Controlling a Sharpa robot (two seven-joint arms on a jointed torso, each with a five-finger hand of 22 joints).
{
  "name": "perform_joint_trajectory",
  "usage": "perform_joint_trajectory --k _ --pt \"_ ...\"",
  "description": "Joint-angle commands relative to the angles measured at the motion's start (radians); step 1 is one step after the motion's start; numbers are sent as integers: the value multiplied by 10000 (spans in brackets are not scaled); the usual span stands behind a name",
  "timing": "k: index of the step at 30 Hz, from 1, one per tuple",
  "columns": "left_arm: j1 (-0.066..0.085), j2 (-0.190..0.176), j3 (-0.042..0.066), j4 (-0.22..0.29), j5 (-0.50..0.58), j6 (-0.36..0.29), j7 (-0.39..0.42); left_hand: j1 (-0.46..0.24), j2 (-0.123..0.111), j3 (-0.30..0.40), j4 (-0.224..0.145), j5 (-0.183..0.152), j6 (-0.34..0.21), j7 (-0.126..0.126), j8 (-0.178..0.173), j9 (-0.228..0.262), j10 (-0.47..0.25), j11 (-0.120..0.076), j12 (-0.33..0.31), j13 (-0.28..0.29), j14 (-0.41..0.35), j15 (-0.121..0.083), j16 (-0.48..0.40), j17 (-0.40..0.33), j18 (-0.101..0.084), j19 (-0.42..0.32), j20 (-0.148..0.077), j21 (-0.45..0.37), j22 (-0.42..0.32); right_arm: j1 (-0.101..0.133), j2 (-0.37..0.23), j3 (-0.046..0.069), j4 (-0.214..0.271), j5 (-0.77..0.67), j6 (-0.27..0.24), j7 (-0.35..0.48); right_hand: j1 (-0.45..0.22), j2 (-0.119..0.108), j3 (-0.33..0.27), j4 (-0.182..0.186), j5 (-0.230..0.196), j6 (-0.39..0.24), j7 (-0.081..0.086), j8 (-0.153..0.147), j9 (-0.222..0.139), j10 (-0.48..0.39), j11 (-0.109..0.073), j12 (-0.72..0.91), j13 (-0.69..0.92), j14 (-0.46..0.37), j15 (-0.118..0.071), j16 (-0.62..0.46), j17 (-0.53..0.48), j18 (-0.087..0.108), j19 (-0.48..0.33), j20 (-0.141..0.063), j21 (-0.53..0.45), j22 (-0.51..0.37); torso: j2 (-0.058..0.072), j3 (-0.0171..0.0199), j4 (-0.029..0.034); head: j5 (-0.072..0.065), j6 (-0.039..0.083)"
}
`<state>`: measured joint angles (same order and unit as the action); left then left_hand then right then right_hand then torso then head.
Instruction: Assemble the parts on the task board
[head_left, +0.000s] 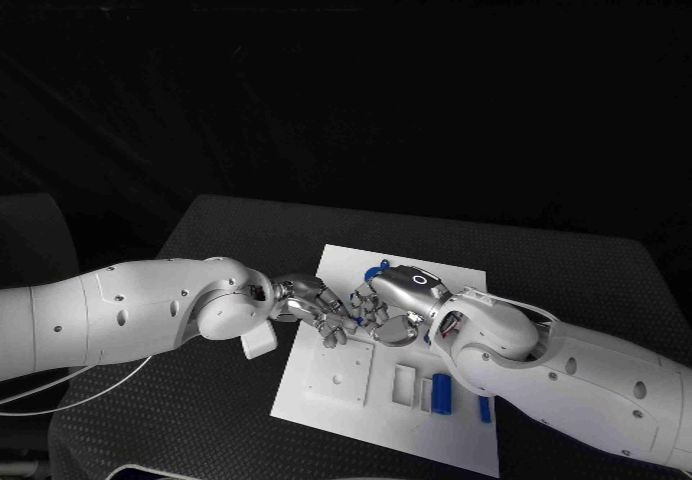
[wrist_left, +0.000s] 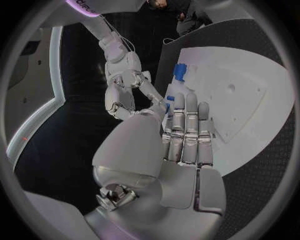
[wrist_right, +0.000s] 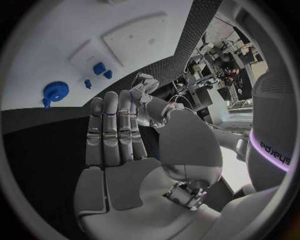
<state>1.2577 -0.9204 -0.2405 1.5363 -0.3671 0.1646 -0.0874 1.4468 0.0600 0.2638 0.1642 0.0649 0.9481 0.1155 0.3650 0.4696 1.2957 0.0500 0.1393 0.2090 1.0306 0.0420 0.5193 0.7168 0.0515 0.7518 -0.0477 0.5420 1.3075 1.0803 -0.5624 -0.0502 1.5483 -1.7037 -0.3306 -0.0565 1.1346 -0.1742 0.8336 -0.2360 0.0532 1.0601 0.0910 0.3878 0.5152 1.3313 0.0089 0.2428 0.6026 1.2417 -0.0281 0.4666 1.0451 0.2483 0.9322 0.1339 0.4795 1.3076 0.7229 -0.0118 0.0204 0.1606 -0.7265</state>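
Assembly looks only partly done: on the task board (head_left: 346, 415) one blue part (head_left: 441, 392) stands near the right edge, another blue piece (head_left: 485, 411) lies just beside it, and a blue gear (wrist_right: 55, 91) waits at the far end. The left hand (head_left: 320, 312) and right hand (head_left: 381, 313) meet over the board's far half, fingers bent and pressed side by side; whether they pinch a small blue piece between them cannot be told.

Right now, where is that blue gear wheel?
In the right wrist view, the blue gear wheel lies on the white board near its edge, beyond the right robot hand.
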Motion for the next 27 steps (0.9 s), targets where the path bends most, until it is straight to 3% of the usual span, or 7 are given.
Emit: perform_joint_trajectory --k 1,7,11,13,17,23,27 --pt "-10 25 5 75 -447 -239 108 133 -43 26 -137 397 261 -93 72 92 191 -27 119 50 175 -25 34 50 -153 81 -86 -26 183 -3 8 3 26 103 -13 90 -28 -117 66 21 -47 43 8 19 17 44 22 -73 14 88 6 -80 18 135 52 -7 38 214 1 -3 0 17 -6" --pt "-16 12 5 127 -685 -601 38 -43 -124 127 -403 1080 476 -155 166 320 397 -105 235 205 310 -122 306 217 -208 215 -185 -31 204 -3 -6 3 57 258 -11 137 -18 -208 124 62 -42 -41 43 -43 22 -44 67 -186 7 28 45 -190 11 129 -38 21 2 199 2 -7 1 28 -12" --pt "-19 -21 5 137 -772 -722 12 -562 -150 403 -958 1586 547 -219 246 763 500 -166 344 444 315 -191 576 361 -270 314 -279 -10 218 -3 -47 2 68 324 20 162 -16 -271 120 62 -36 -64 55 -67 22 -64 82 -229 4 15 63 -236 5 127 -70 36 -9 199 4 -6 4 31 -21" --pt "-19 -34 5 137 -849 -780 9 -1106 -111 756 -1484 1666 525 -226 222 1068 482 -174 380 624 275 -204 682 390 -301 340 -303 -6 222 -3 -67 2 59 382 37 174 -21 -304 103 58 -32 -77 63 -83 21 -76 91 -253 2 7 73 -262 2 126 -90 45 -15 200 0 -7 4 29 -23" --pt "-19 -55 5 146 -874 -829 14 -3008 8 2070 -3165 1770 575 -236 19 1735 428 -182 426 1055 261 -214 871 356 -333 421 -326 134 235 -2 -141 1 31 710 2 239 -20 -390 72 49 -18 -205 121 -192 -9 -198 157 -392 -27 -98 143 -410 -33 105 -233 93 -86 189 0 -9 11 29 -45" --pt "-19 -63 6 167 -1029 -878 33 -3652 65 2551 -3682 1796 656 -248 -61 2004 448 -195 449 1222 294 -234 959 341 -330 455 -333 249 238 -1 -289 0 -45 1416 -329 407 31 -728 -22 -65 256 -1336 644 -917 -389 -1447 834 -1413 -703 -1178 736 -1377 -538 -173 -1440 329 -724 157 -3 -9 8 34 -48" --pt "-19 -59 6 203 -1457 -893 161 -3722 75 2613 -3749 1794 663 -250 -77 2045 451 -196 452 1247 298 -237 973 339 -327 460 -336 270 237 3 -436 0 -211 3050 -411 536 231 -813 -69 -18 385 -1546 737 -997 -507 -2043 1159 -1769 -1499 -1543 990 -1828 -980 -304 -1945 419 -966 223 -2 -12 21 29 -45"
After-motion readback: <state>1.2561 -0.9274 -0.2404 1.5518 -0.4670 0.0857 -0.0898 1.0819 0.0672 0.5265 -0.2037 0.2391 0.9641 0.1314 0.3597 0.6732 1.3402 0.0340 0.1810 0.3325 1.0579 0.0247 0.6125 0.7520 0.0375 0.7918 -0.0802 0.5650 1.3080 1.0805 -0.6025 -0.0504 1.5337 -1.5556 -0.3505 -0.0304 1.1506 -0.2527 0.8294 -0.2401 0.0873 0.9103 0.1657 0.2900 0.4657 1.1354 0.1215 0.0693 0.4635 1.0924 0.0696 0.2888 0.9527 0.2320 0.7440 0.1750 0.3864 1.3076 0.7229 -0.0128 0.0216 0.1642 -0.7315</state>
